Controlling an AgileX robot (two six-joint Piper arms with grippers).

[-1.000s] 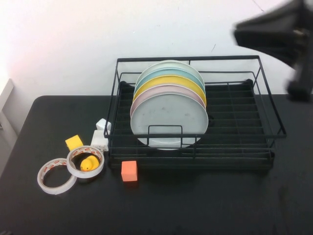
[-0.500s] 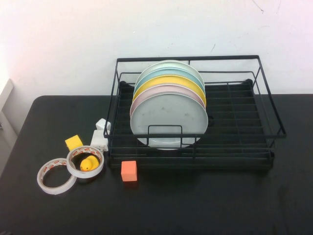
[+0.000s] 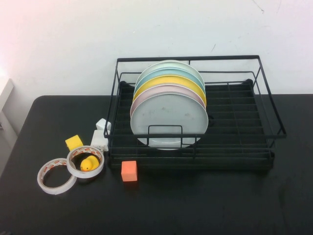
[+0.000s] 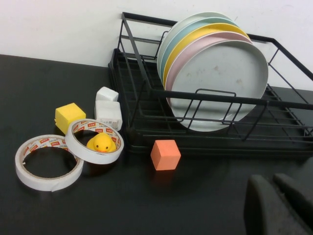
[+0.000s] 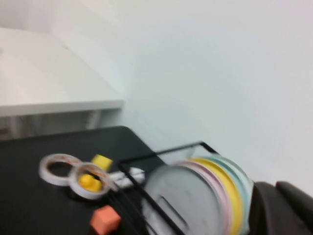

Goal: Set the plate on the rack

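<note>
The pale grey plate (image 3: 168, 117) stands upright in the black wire rack (image 3: 274, 132), at the front of a row with a pink, a yellow and pale teal plates behind it. It also shows in the left wrist view (image 4: 220, 83) and, blurred, in the right wrist view (image 5: 181, 196). Neither arm shows in the high view. My left gripper (image 4: 270, 182) is shut and empty, high over the table in front of the rack (image 4: 142, 93). My right gripper (image 5: 275, 188) is shut and empty, raised and well away from the rack (image 5: 146, 159).
Left of the rack lie two tape rolls (image 3: 56, 175), one ringing a yellow duck (image 3: 89, 163), plus a yellow cube (image 3: 74, 142) and white blocks (image 3: 100, 137). An orange cube (image 3: 129, 171) sits by the rack's front left corner. The rack's right half holds no dishes.
The right arm, blurred at the upper right of the high view a second ago, has left that view. The plates and the small objects have not moved.
</note>
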